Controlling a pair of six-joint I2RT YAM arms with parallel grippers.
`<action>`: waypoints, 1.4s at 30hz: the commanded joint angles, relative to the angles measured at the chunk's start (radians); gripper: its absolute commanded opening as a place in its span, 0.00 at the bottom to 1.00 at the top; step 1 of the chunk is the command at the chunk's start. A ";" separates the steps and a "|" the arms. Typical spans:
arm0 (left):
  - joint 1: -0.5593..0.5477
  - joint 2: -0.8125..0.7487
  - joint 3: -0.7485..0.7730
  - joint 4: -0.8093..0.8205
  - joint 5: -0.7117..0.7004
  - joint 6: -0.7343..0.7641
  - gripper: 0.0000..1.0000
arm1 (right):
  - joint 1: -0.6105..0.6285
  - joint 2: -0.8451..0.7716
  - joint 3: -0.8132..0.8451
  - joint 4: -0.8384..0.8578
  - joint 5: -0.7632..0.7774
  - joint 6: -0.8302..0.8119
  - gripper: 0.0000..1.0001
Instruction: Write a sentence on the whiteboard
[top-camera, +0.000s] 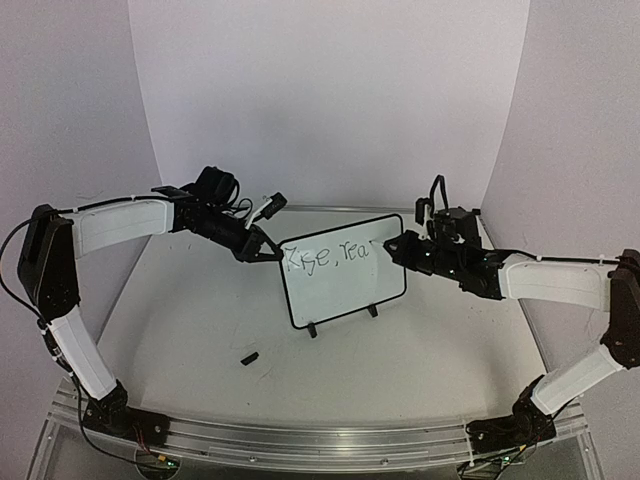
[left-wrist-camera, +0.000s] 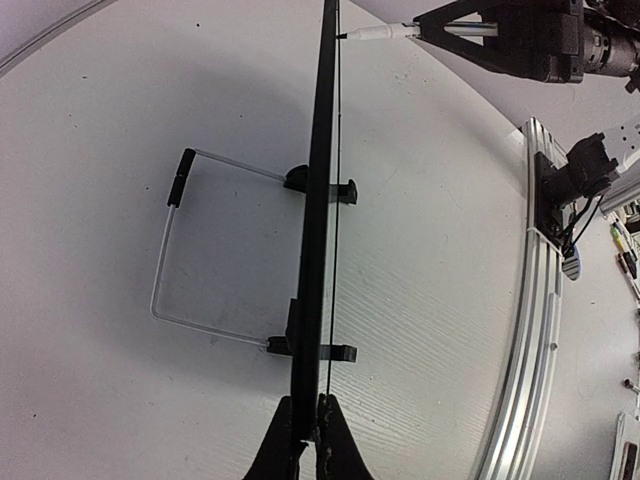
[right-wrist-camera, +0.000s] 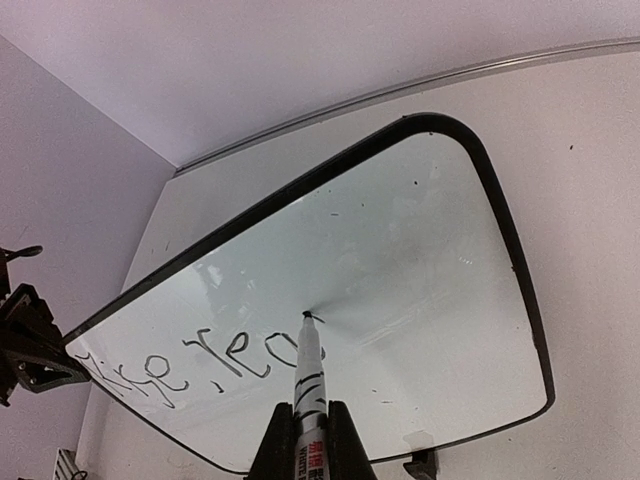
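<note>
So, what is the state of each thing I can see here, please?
Small white black-framed whiteboard: upright on its feet.
Dark handwritten sentence: unfinished, reads roughly "Rise, rea".
White whiteboard marker: uncapped, tip touching the board.
Left end effector: shut on the whiteboard's edge.
Right end effector: shut on the marker.
Small black piece: lying loose before the board.

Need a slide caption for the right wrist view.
Right end effector holds marker, tip at whiteboard, beside unfinished sentence.
</note>
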 joint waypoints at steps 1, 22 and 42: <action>-0.018 0.035 -0.002 -0.089 -0.066 0.052 0.00 | -0.004 0.020 0.026 0.027 -0.036 -0.014 0.00; -0.018 0.037 0.000 -0.090 -0.066 0.051 0.00 | -0.004 0.013 -0.012 -0.030 0.028 0.028 0.00; -0.019 0.032 0.001 -0.093 -0.068 0.053 0.00 | -0.004 -0.103 0.028 -0.034 0.046 -0.019 0.00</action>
